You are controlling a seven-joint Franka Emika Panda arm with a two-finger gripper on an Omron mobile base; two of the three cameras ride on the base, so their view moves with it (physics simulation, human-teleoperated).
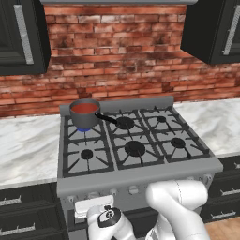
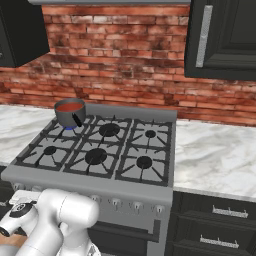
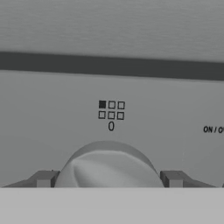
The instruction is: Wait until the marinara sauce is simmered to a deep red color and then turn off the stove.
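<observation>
The two dark fingers (image 3: pixel 107 179) stand wide apart, one tip on each side of a round, smooth grey metal knob (image 3: pixel 108 164) that sits between them; whether the pads actually touch it cannot be told. Just beyond the knob, the flat grey front panel carries a small diagram of six squares (image 3: pixel 111 110) (the upper-left one filled black) with a "0" under it.

Farther out is the wide grey metal gas stove (image 1: pixel 140 176), with six black burners under black grates. On the back-left burner, well away from the fingers, stands one round grey saucepan (image 1: pixel 84 114) with a black handle, a blue flame under it. Inside lies the smooth red marinara sauce (image 1: pixel 84 108). White marble surface (image 1: pixel 26 150) flanks the stove, backed by a red brick wall (image 1: pixel 117 51).
</observation>
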